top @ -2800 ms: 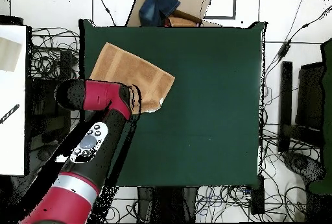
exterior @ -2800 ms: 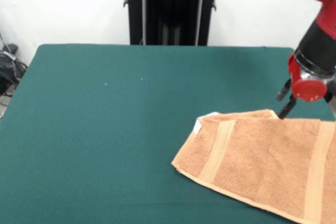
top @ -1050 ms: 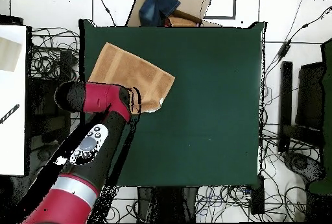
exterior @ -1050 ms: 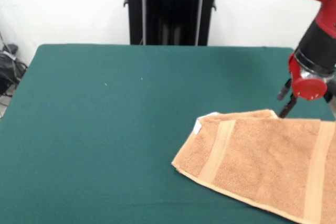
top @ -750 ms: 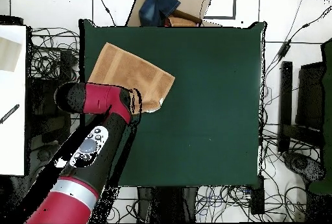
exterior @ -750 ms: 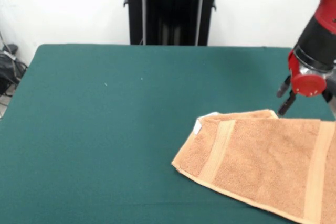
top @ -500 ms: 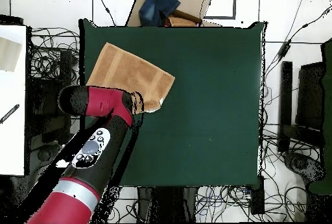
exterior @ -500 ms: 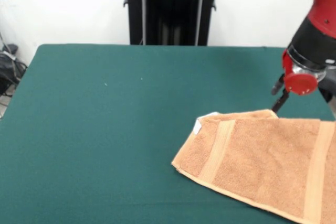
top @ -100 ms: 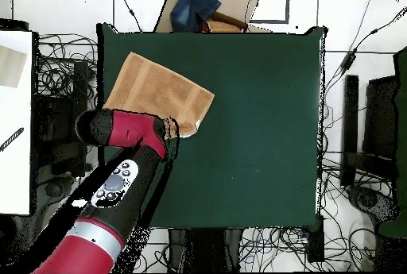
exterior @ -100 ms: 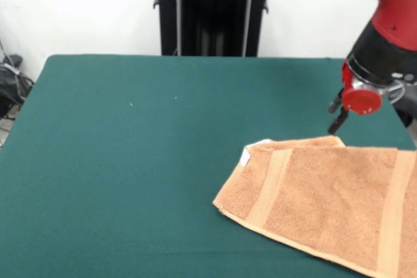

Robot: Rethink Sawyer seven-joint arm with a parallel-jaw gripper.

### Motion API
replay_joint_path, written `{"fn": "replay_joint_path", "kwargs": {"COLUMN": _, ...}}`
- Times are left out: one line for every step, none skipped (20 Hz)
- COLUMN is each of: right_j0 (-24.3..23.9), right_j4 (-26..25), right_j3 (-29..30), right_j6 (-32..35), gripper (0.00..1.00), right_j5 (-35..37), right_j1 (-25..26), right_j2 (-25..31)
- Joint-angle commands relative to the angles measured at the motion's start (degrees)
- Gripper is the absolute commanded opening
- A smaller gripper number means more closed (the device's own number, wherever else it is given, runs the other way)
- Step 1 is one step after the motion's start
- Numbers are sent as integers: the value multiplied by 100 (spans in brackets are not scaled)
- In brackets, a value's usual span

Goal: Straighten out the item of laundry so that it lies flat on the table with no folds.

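Towel (exterior @ -100 ms: 326,200) lies on the green surface (exterior @ -100 ms: 130,161), doubled over: a second layer shows under its far edge, with a white tag (exterior @ -100 ms: 245,156) at the towel's corner. Two lighter woven bands cross the towel. In the overhead view the towel (top @ -100 ms: 155,92) sits against one corner of the surface (top @ -100 ms: 254,128), part under the arm. The tool (exterior @ -100 ms: 337,116) hangs just beyond the towel's far edge, clear of the cloth and holding nothing. Its fingers are wide open.
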Motion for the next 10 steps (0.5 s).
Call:
{"fn": "replay_joint_path", "kwargs": {"right_j0": -47, "right_j4": -326, "right_j3": 354, "right_j6": -222, "gripper": 100, "right_j5": -270, "right_j1": 170, "right_j2": 733}}
{"fn": "replay_joint_path", "kwargs": {"right_j0": -35, "right_j4": -324, "right_j3": 298, "right_j6": -190, "gripper": 100, "right_j5": -256, "right_j1": 215, "right_j2": 717}}
{"fn": "replay_joint_path", "kwargs": {"right_j0": -30, "right_j4": -318, "right_j3": 284, "right_j6": -172, "gripper": 100, "right_j5": -261, "right_j1": 230, "right_j2": 711}}
{"fn": "replay_joint_path", "kwargs": {"right_j0": -25, "right_j4": -312, "right_j3": 270, "right_j6": -153, "gripper": 100, "right_j5": -266, "right_j1": 246, "right_j2": 704}}
{"fn": "replay_joint_path", "kwargs": {"right_j0": -20, "right_j4": -306, "right_j3": 256, "right_j6": -134, "gripper": 100, "right_j5": -272, "right_j1": 261, "right_j2": 698}}
{"fn": "replay_joint_path", "kwargs": {"right_j0": -4, "right_j4": -298, "right_j3": 204, "right_j6": -96, "gripper": 100, "right_j5": -255, "right_j1": 302, "right_j2": 684}}
{"fn": "replay_joint_path", "kwargs": {"right_j0": 13, "right_j4": -292, "right_j3": 141, "right_j6": -57, "gripper": 100, "right_j5": -219, "right_j1": 346, "right_j2": 665}}
{"fn": "replay_joint_path", "kwargs": {"right_j0": 23, "right_j4": -287, "right_j3": 94, "right_j6": -28, "gripper": 100, "right_j5": -192, "right_j1": 380, "right_j2": 650}}
{"fn": "replay_joint_path", "kwargs": {"right_j0": 27, "right_j4": -291, "right_j3": 42, "right_j6": -7, "gripper": 100, "right_j5": -177, "right_j1": 426, "right_j2": 627}}
{"fn": "replay_joint_path", "kwargs": {"right_j0": 21, "right_j4": -285, "right_j3": 11, "right_j6": 4, "gripper": 100, "right_j5": -187, "right_j1": 464, "right_j2": 628}}
